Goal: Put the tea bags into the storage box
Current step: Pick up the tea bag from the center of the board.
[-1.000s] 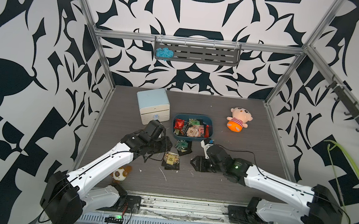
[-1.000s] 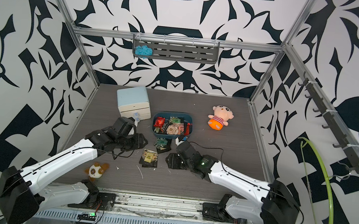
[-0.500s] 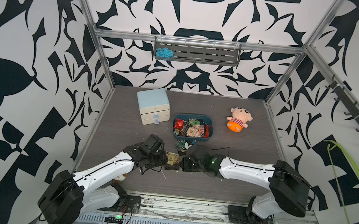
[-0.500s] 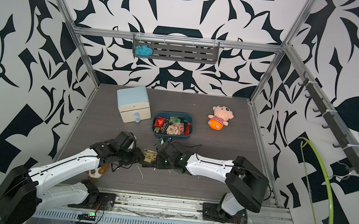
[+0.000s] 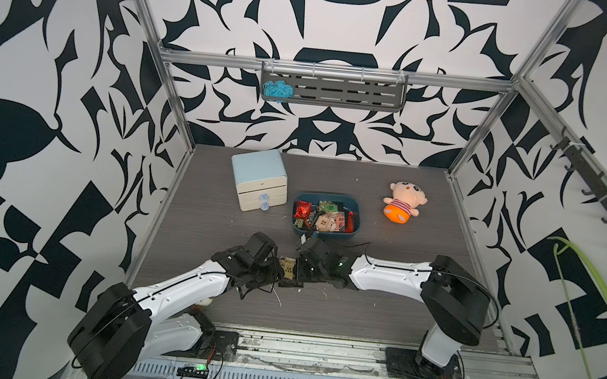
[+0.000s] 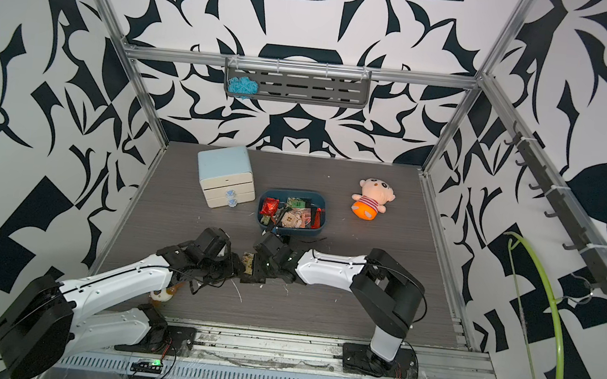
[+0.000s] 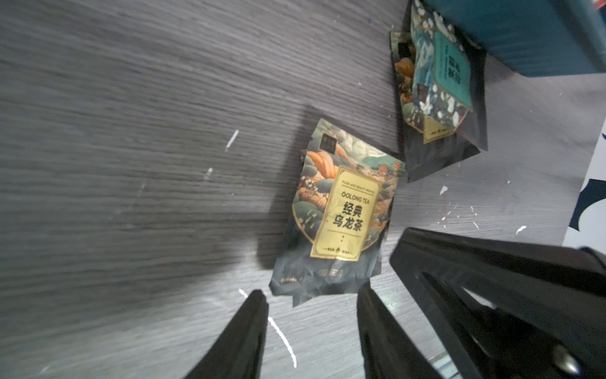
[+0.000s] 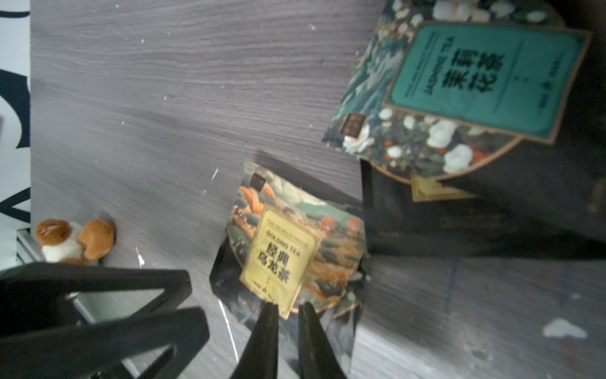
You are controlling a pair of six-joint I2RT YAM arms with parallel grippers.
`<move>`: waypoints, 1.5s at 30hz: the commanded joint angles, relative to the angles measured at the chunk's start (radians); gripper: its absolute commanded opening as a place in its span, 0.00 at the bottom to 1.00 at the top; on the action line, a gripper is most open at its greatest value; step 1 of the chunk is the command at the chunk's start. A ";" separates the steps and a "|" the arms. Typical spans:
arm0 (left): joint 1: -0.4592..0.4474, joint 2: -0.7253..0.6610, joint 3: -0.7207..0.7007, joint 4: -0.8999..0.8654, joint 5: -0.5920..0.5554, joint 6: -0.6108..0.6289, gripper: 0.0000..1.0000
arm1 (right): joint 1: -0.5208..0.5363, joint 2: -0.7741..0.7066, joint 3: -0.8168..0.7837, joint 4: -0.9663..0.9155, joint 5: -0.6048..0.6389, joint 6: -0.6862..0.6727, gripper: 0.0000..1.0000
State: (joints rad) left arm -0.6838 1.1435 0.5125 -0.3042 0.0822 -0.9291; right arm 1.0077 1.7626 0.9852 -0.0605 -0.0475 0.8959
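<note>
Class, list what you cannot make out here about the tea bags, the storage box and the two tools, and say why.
- Whether the right tool has pinched the oolong tea bag: right wrist view, its tips cover the bag's edge; top views, the right arm hides it.
- The lower bag under the jasmine tea bag: both wrist views, mostly covered.
- How many tea bags lie in the storage box: top views, too small, overlapping.
</note>
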 commanded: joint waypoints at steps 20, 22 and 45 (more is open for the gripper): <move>-0.003 0.109 0.083 0.021 0.040 0.014 0.41 | -0.027 0.044 0.007 -0.015 0.015 0.015 0.13; -0.003 0.102 0.094 0.020 0.045 0.010 0.40 | -0.027 0.043 0.007 -0.017 0.017 0.015 0.13; -0.016 0.160 0.133 0.006 0.063 -0.009 0.02 | -0.028 -0.065 -0.055 -0.019 0.058 0.007 0.21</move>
State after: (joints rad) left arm -0.6964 1.3388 0.6098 -0.2489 0.1471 -0.9478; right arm 0.9775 1.7660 0.9409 -0.0597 -0.0360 0.9115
